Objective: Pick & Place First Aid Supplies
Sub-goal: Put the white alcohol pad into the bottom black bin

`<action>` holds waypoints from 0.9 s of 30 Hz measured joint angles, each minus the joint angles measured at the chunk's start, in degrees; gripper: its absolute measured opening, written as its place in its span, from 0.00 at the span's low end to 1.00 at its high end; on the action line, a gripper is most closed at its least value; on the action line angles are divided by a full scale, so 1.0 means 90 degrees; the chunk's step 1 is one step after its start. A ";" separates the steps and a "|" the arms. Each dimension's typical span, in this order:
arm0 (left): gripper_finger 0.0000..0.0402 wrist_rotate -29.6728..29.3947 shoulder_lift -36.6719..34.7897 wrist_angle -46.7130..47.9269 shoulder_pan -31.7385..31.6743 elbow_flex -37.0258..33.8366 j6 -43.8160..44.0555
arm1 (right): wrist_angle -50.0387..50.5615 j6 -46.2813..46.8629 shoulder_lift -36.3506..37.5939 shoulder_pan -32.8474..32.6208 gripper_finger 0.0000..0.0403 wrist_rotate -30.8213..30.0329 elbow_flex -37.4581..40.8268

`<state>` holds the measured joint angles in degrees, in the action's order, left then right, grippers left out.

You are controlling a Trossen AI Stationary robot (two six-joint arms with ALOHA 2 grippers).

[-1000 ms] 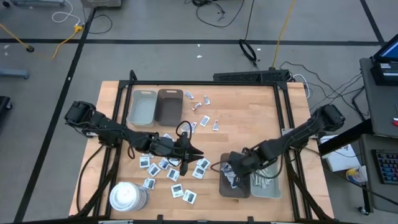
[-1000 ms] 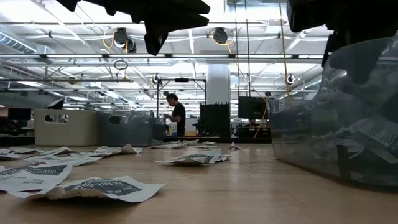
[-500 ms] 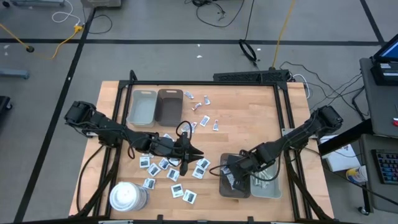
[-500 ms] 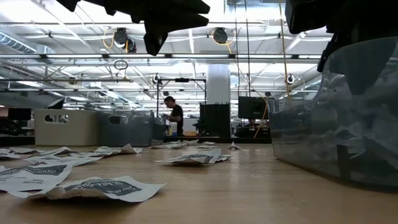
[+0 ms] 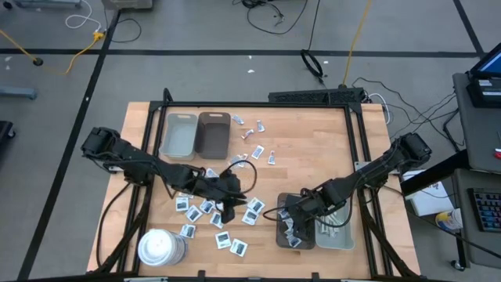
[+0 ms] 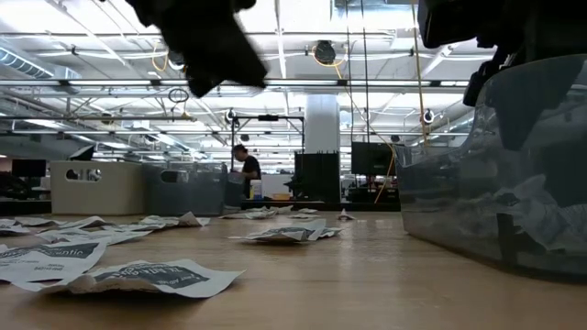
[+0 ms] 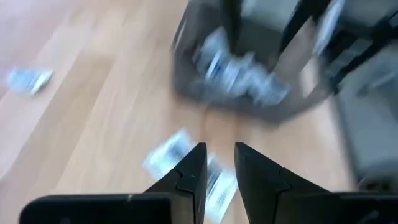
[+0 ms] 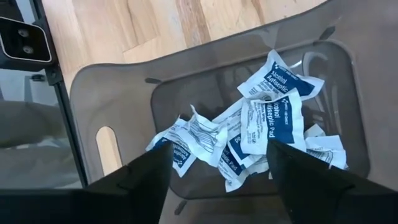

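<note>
Setting: wooden table [image 5: 313, 141] viewed from straight above, two dark arms reaching in from the left and right edges.
Right gripper [image 5: 291, 222]: poised over the brown tray [image 5: 280, 235] at the near right; fingers spread wide in the right wrist view, nothing between them.
Packets in tray [image 8: 261, 134]: a heap of white squares with dark-blue print on the tray floor, directly below the spread fingers.
Change on the right: a second ago a packet hung at the fingertips above the tray; now lying lower among the heap, so apparently just released.
Left gripper [image 5: 229, 205]: mid-table, well above the loose packets [image 5: 205, 207]; fingers [image 7: 189, 177] drawn close with only a thin gap, empty as far as visible.
Change on the left: half a second ago pointing toward the tray; now tucked in and swung, blurred with motion.
Remaining supplies: many packets on the wood near the left gripper, a few more [image 5: 254, 129] beside the grey tray [image 5: 178, 135] and second brown tray [image 5: 213, 133] at the far left.
Meaning for the task: one more packet delivered, judged; most sorting left to do.
Elsewhere: white cylinder [image 5: 160, 247] at the near left corner; a person [image 6: 240, 170] standing far off in the room.
</note>
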<state>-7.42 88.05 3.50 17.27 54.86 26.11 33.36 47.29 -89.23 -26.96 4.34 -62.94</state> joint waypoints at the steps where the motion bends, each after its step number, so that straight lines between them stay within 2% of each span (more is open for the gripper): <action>1: 0.21 0.0004 0.0000 0.0536 -0.0002 0.0114 0.0000 | -0.0023 0.0000 0.0000 0.0000 0.64 0.0000 0.0000; 4: 0.21 0.0066 0.0000 0.1825 -0.0002 0.0367 0.0133 | -0.0089 -0.0002 0.0000 0.0000 0.65 0.0000 0.0000; 6: 0.21 0.0363 0.0000 0.2464 -0.0026 0.0494 0.0345 | -0.0145 -0.0004 0.0000 0.0000 0.64 0.0002 0.0000; 9: 0.21 0.0826 -0.0002 0.3189 -0.0036 0.0527 0.0755 | -0.0238 -0.0046 0.0000 0.0000 0.63 0.0001 0.0000; 15: 0.21 0.1148 0.0000 0.4426 -0.0036 0.0527 0.1518 | -0.0254 -0.0049 0.0000 0.0000 0.64 0.0002 0.0000; 20: 0.21 0.1177 -0.0001 0.4917 -0.0036 0.0528 0.1907 | -0.0254 -0.0049 0.0000 0.0005 0.64 0.0000 0.0001; 27: 0.21 0.1207 0.0049 0.4665 0.0134 0.0471 0.1987 | -0.0254 -0.0051 0.0000 0.0005 0.63 0.0002 0.0002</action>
<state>3.45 88.49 45.49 18.48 59.10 44.00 31.07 46.83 -89.23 -26.92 4.36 -62.92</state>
